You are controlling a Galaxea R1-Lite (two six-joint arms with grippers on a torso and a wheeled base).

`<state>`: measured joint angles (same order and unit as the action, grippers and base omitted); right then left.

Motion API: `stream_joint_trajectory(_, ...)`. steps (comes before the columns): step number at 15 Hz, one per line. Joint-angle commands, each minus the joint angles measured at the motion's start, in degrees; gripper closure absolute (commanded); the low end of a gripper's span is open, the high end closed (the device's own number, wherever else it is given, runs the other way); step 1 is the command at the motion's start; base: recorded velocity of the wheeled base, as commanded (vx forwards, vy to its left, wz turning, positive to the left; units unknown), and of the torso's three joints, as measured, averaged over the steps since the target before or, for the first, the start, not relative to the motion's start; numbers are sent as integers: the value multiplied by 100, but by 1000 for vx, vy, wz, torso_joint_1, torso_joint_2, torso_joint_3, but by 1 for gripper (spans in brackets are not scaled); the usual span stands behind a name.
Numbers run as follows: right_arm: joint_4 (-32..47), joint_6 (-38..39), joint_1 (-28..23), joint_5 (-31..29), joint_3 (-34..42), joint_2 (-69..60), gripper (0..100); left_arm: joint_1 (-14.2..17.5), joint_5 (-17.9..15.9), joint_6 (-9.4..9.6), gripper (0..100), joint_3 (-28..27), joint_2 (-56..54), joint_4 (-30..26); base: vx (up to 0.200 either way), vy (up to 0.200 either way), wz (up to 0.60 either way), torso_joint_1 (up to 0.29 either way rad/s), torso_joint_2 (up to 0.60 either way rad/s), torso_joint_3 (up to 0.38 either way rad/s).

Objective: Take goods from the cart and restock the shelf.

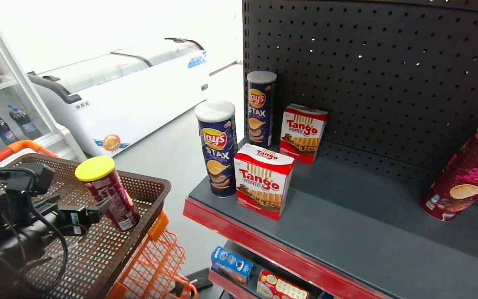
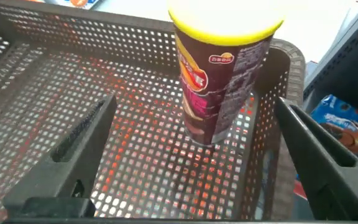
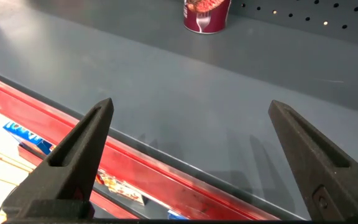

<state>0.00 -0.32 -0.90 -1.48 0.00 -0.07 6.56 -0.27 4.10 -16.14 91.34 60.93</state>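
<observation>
Chip can, maroon w/ yellow lid, stands tilted in the brown basket on top of the orange cart, near the basket's shelf-side wall. Left gripper is level w/ it, fingers spread wide & holding nothing. From the wrist cam the can sits just ahead, btwn the two fingers, neither pad closed on it. In head view one fingertip looks to be at the can's side, touching or just off, can't tell. Right gripper hangs over the bare front part of the shelf, also spread & empty. Shelf has 2 blue chip cans & 2 wafer boxes at its left end, plus a matching maroon can standing near the pegboard at the right, w/ free space btwn. Step, as I read it: pick-up from cart, grasp not yet made. Nxt move prob needs: ease fwd so the can body is fully btwn the pads, clamp mid-body (it's tilted, so a nudge may tip it), lift clear of the basket wall, then carry over to the gap.
</observation>
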Motion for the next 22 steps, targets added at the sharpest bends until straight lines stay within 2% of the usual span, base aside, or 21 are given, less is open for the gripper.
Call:
stream_joint_trajectory(1,-9,-3,2,-2,0,7,0,-58,0,-23,0,23,832,314,0,0,0,0,0,0)
stream_joint_trajectory(2,0,-3,2,-2,0,7,0,-85,0,-32,0,-3,1245,727,0,0,0,0,0,0)
stream_joint_trajectory(5,0,-3,2,-2,0,7,0,-181,9,-40,0,-258,1659,1211,0,0,0,0,0,0)
stream_joint_trajectory(11,0,-3,2,-2,0,7,0,-181,9,-32,0,-592,2203,1650,0,0,0,0,0,0)
stream_joint_trajectory(14,0,-3,2,-2,0,7,0,-172,44,-111,0,-908,2406,1703,0,0,0,0,0,0)
stream_joint_trajectory(15,-9,-3,2,-2,0,7,0,-172,53,-120,100,-979,2406,1694,0,0,0,0,0,0)
stream_joint_trajectory(18,0,-3,2,-2,0,7,0,-190,36,-58,100,-1031,2388,1694,0,0,0,0,0,0)
stream_joint_trajectory(20,0,-3,2,-2,0,7,0,-243,36,127,100,-1075,2327,1712,0,0,0,0,0,0)
stream_joint_trajectory(22,0,-3,2,-2,0,7,0,-296,27,197,100,-1075,2072,1633,0,0,0,0,0,0)
